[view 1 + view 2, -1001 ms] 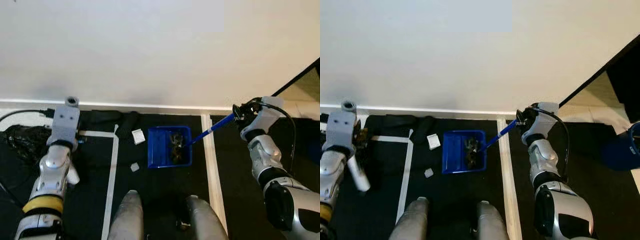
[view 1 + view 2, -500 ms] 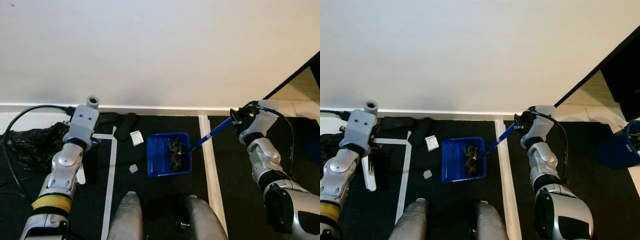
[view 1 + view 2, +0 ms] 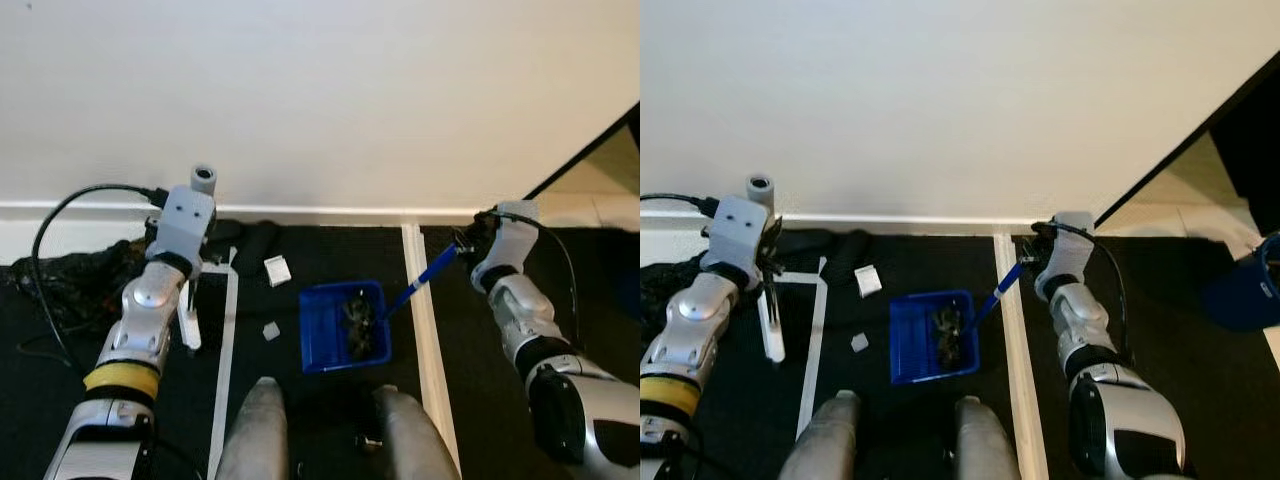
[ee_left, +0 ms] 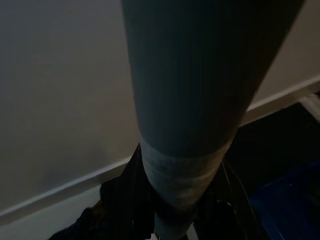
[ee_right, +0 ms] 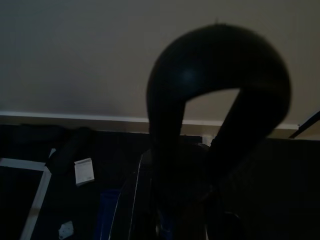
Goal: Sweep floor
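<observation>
A blue dustpan (image 3: pixel 345 325) holding dark debris rests on the black floor just ahead of my legs. Its blue handle (image 3: pixel 425 272) slants up to my right gripper (image 3: pixel 466 245), which is shut on it near the white tape line. On the left, my left gripper (image 3: pixel 192 272) is shut on a white broom handle (image 3: pixel 188 318) that points down at the floor. In the left wrist view the handle (image 4: pixel 195 125) runs away from the camera down between the gripper's dark fingers. A white paper scrap (image 3: pixel 277 270) and a smaller one (image 3: pixel 269 331) lie left of the dustpan.
The white wall and baseboard (image 3: pixel 320 211) run close ahead. Dark cloth-like items (image 3: pixel 252 242) lie along it, and a black bag and cable (image 3: pixel 70 275) sit at the far left. White tape lines (image 3: pixel 222 380) cross the floor. A blue bin (image 3: pixel 1245 292) stands at far right.
My left arm has swung in from the left towards the wall, carrying the white handle. The dustpan has been drawn back towards my legs as the right arm dropped lower.
</observation>
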Motion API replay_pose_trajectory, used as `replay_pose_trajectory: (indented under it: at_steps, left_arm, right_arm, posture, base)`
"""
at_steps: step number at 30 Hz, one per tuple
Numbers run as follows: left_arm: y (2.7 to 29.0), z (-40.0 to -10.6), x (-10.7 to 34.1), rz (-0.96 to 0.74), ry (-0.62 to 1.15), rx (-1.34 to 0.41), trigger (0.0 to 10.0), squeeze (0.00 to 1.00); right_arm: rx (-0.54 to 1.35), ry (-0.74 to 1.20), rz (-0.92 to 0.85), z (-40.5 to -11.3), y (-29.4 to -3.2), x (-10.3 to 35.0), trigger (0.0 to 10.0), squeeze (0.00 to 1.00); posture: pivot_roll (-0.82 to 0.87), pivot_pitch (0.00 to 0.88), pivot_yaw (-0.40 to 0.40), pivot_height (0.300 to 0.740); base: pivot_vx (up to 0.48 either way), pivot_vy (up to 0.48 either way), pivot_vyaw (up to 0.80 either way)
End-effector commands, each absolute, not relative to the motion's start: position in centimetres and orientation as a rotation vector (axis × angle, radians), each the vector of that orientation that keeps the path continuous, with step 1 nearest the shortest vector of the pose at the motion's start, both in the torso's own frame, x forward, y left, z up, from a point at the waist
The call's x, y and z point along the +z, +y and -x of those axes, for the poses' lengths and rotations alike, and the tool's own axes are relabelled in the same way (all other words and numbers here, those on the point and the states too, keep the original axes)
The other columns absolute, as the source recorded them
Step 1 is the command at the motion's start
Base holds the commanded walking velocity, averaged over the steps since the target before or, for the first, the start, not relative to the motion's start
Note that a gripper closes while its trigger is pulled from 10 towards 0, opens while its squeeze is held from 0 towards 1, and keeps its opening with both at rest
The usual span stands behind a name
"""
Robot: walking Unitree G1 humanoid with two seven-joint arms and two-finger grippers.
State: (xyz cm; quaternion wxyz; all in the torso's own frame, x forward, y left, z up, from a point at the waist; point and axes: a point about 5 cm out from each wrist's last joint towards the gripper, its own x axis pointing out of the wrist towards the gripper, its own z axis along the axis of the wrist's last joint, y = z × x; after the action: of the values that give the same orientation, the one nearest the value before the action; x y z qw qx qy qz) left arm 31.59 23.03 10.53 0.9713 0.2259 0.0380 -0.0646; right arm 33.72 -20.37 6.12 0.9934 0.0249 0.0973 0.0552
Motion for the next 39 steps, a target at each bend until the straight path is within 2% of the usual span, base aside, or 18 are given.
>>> replay_pose_trajectory:
  at_steps: [1,9,16,20,27,32,39]
  left_arm:
    - [22.1,-31.8,10.5,-0.478,0.072,-0.182,10.0,0.0]
    - [21.9,-33.0,11.3,-0.498,0.065,-0.201,10.0,0.0]
    - [20.4,-33.7,11.3,-0.489,0.065,-0.243,10.0,0.0]
    - [20.2,-33.7,11.3,-0.484,0.066,-0.243,10.0,0.0]
    - [19.4,-33.6,10.7,-0.444,0.076,-0.234,10.0,0.0]
    - [19.4,-33.3,10.4,-0.417,0.093,-0.207,10.0,0.0]
    - [19.2,-33.5,10.2,-0.41,0.098,-0.204,10.0,0.0]
  right_arm:
    - [0.092,0.298,-0.015,-32.9,-21.1,4.8,0.0,0.0]
    - [0.149,0.318,0.023,-34.0,-19.6,5.5,0.0,0.0]
    - [0.2,0.319,-0.016,-35.0,-16.6,6.2,0.0,0.0]
    - [0.214,0.322,-0.025,-35.0,-15.9,6.1,0.0,0.0]
    - [0.249,0.367,-0.066,-32.6,-12.1,3.2,0.0,0.0]
    - [0.256,0.377,-0.088,-31.3,-11.2,2.0,0.0,0.0]
    - [0.232,0.376,-0.095,-30.9,-11.4,1.7,0.0,0.0]
  posture:
    - [0.19,0.273,-0.109,0.74]
    - [0.19,0.299,-0.12,0.74]
    - [0.17,0.297,-0.127,0.74]
    - [0.15,0.291,-0.137,0.74]
    - [0.14,0.283,-0.148,0.74]
    - [0.13,0.281,-0.144,0.74]
    - [0.12,0.283,-0.139,0.74]
  base:
    - [0.0,0.0,0.0]
    - [0.0,0.0,0.0]
    - [0.0,0.0,0.0]
    - [0.0,0.0,0.0]
    - [0.0,0.0,0.0]
    - [0.0,0.0,0.0]
    - [0.0,0.0,0.0]
